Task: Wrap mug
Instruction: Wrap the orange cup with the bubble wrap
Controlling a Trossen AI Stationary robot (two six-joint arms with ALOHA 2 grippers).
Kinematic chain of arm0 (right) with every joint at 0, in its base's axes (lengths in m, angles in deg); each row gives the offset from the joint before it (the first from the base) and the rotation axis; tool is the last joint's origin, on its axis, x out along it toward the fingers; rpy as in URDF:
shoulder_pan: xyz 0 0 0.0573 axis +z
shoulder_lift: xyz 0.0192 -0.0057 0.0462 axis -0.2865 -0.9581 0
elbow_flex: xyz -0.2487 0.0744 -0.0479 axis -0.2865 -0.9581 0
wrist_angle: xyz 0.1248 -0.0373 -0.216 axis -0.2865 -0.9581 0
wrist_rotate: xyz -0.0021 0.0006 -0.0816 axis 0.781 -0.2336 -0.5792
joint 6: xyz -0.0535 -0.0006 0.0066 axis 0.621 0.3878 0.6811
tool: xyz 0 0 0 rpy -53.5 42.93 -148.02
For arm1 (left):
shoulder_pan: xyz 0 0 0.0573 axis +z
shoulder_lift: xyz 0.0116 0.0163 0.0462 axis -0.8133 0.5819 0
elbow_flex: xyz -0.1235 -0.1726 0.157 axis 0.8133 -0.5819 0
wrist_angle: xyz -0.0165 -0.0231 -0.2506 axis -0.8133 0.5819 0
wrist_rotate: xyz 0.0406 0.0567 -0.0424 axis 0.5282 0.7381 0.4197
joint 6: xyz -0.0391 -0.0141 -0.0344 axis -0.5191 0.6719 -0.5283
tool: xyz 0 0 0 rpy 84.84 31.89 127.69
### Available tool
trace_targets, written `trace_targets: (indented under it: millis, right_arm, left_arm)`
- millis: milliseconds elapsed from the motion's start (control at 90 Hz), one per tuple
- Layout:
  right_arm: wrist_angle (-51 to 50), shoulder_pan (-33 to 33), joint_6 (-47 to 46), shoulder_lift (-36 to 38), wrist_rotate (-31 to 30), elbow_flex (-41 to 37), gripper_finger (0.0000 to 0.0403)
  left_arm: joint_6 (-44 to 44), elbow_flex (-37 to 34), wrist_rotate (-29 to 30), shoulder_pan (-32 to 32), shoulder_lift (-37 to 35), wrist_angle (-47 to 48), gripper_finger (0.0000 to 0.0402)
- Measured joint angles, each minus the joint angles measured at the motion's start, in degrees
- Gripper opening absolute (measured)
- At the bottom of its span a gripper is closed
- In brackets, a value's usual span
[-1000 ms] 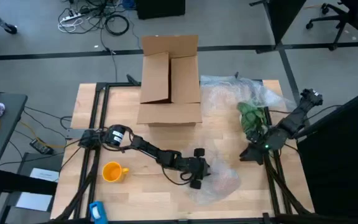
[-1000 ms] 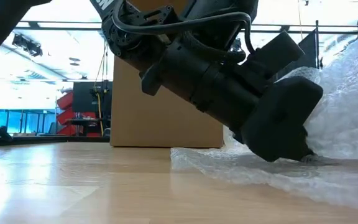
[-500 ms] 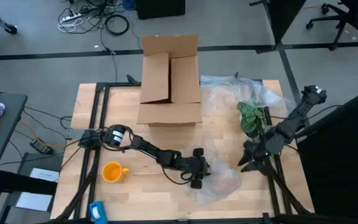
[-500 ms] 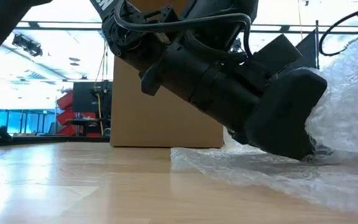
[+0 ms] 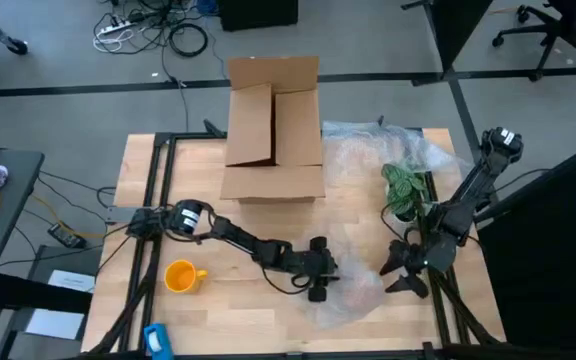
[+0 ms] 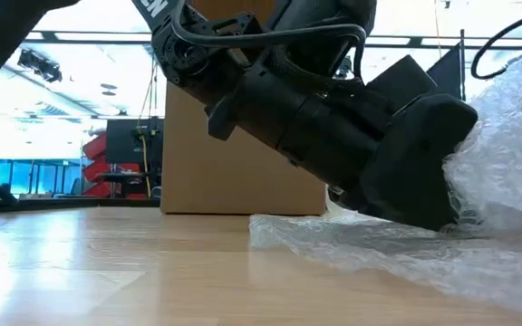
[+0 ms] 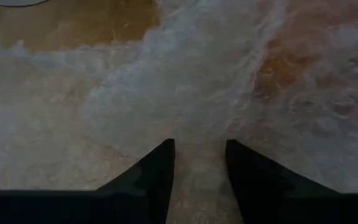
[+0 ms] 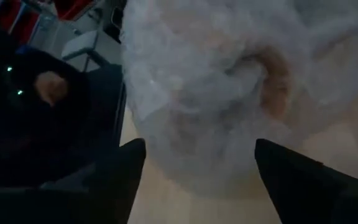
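left pincer (image 7: 199,163) tips on bubble wrap (image 7: 229,81) | grip unclear | mug (image 5: 182,276) apart

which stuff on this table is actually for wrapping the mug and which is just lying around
For the job:
mug, standing apart near the table's left front
bubble wrap sheet, under the left gripper
right gripper, open, at the sheet's right edge

Lying about:
cardboard box
green leafy item on more plastic
blue object at the front edge
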Motion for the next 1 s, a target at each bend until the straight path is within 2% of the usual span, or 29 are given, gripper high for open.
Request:
trace_targets:
  millis: [411, 589, 744, 878, 1000]
  right_arm:
    - [34.44, -1.15, 15.34, -27.01, -4.35, 0.00, 0.0262]
    - [47.44, -3.03, 16.38, -37.25, -4.42, 0.00, 0.0234]
    - [57.37, -4.59, 12.41, -44.16, -4.18, 0.02, 0.0181]
    - [63.32, -6.20, 4.66, -47.53, -4.08, 0.09, 0.0110]
    - [64.30, -7.78, -4.91, -48.32, -3.86, 0.17, 0.0042]
  left_arm:
    - [1.63, 0.07, -0.13, 0.00, -0.02, 1.20, 0.0131]
    - [3.73, 0.04, -0.15, 0.02, -0.02, 1.07, 0.0131]
    - [5.07, 0.04, -0.15, 0.02, -0.02, 1.07, 0.0131]
    - [6.44, 0.02, -0.13, 0.02, -0.02, 1.05, 0.0132]
    - [7.89, 0.02, -0.13, 0.02, -0.02, 1.09, 0.0133]
